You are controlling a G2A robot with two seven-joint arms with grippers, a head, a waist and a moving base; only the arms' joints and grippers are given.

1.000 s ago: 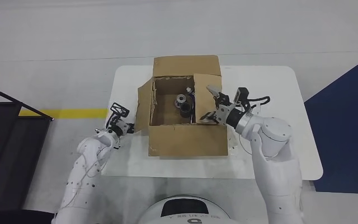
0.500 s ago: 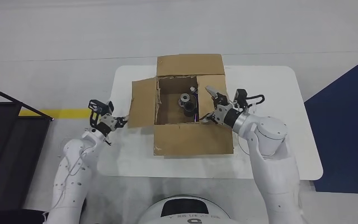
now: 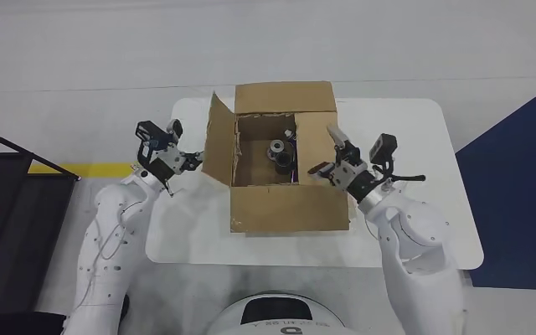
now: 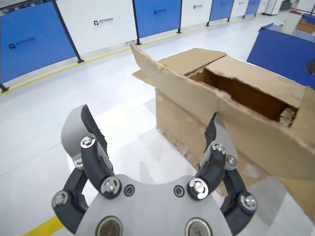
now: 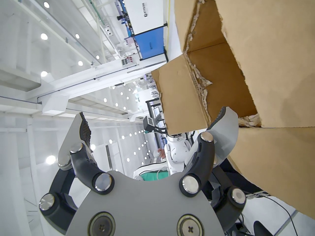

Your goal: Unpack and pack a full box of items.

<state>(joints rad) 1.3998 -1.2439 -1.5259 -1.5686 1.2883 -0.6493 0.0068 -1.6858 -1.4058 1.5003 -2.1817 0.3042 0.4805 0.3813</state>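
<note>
We see a brown cardboard box [image 3: 248, 167] in the middle of the white table [image 3: 402, 134], its top open and its flap edges torn. The far flap [image 3: 283, 96] and the near flap [image 3: 289, 209] lie folded outward, the left flap [image 3: 219, 138] stands nearly upright, and the right flap [image 3: 316, 142] leans over part of the opening. Inside, by the far right corner, sit dark round items [image 3: 276, 156] — one with a silvery ring.

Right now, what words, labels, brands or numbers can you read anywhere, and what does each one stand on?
White fence panel: a dark logo with a brand wordmark, which I leave unquoted.
Blue fence panels: the same mark, also unquoted.
Brown cardboard box: faint print low on its side wall, too worn to read.
Far white panel: a mark too small to read.
Numbers or signs: none readable.
</note>
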